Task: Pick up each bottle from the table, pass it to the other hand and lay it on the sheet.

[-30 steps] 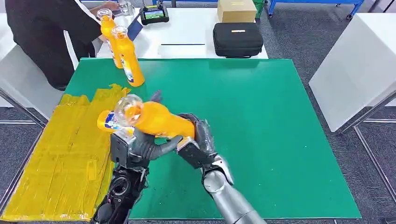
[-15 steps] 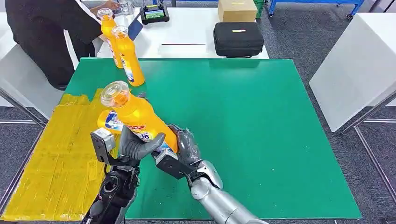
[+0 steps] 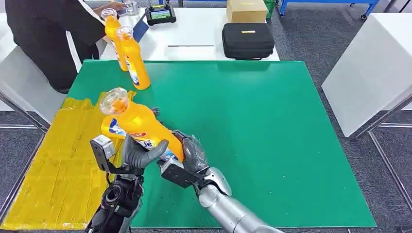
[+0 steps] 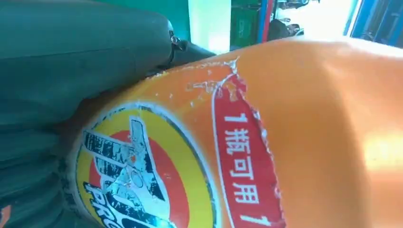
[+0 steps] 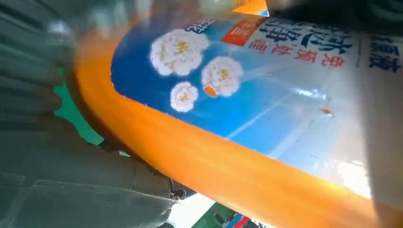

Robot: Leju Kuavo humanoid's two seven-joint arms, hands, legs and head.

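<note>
Both hands are wrapped around one orange bottle (image 3: 141, 127), the left hand (image 3: 138, 153) curled about its middle and the right hand (image 3: 187, 158) gripping its base, so it hangs tilted above the near left part of the green surface (image 3: 272, 145), its clear cap towards the yellow sheet (image 3: 63, 160). Up close, the left wrist view has the bottle's red and yellow label pressed against the grey thumb (image 4: 81, 52). Two more orange bottles (image 3: 131, 58) stand upright at the far left corner, just beside a person in dark clothes (image 3: 43, 34).
</note>
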